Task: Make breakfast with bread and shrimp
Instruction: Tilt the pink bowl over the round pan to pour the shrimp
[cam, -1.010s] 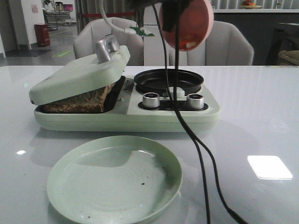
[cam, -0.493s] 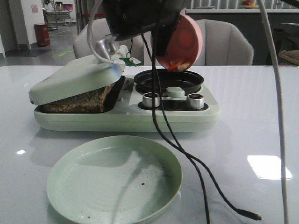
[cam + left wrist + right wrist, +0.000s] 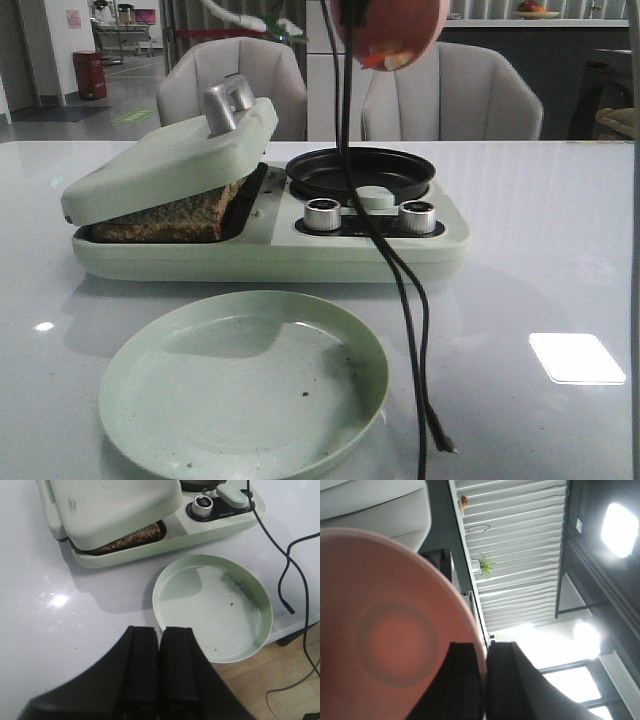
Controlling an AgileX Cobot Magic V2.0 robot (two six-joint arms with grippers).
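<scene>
With the right gripper [image 3: 484,680] clamped on the tipped pink bowl [image 3: 395,30] above the black pan [image 3: 360,172], the shrimp [image 3: 378,60] seems mid-pour and needs more tilt, while the left gripper [image 3: 160,670] idles closed and empty.

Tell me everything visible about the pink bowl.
The pink bowl looks like smooth plastic, round, with a faint ring on its base. It hangs tipped steeply above the black pan, touching nothing on the table. The right gripper pinches its rim. The orange shrimp lies at its lowest edge.

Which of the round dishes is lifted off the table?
The pink bowl, tilted above the black pan. The green plate rests on the table, and the pan sits in the appliance.
</scene>
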